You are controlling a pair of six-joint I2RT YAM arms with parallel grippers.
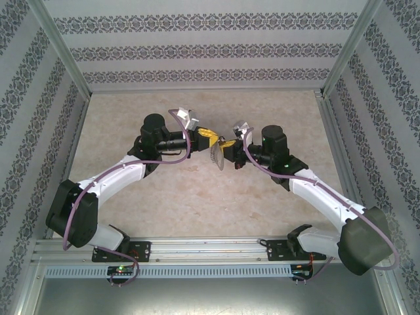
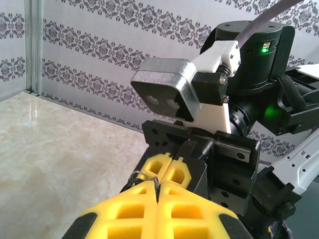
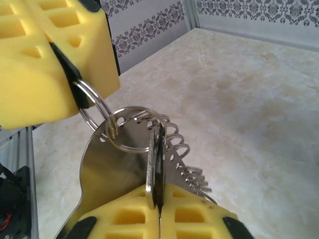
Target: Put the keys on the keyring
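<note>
Thin round wire keyring (image 3: 98, 96) pinched in fully closed left gripper (image 2: 157, 194); right gripper (image 3: 159, 204) closed on flat metal key (image 3: 155, 169), beside keyring.

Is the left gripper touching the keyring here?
Touching. The right wrist view shows the left gripper shut on the keyring, whose wire loop comes out from between the yellow pads.

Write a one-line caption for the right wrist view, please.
Right gripper shut on the key, left gripper shut on the keyring, above the beige table.
</note>
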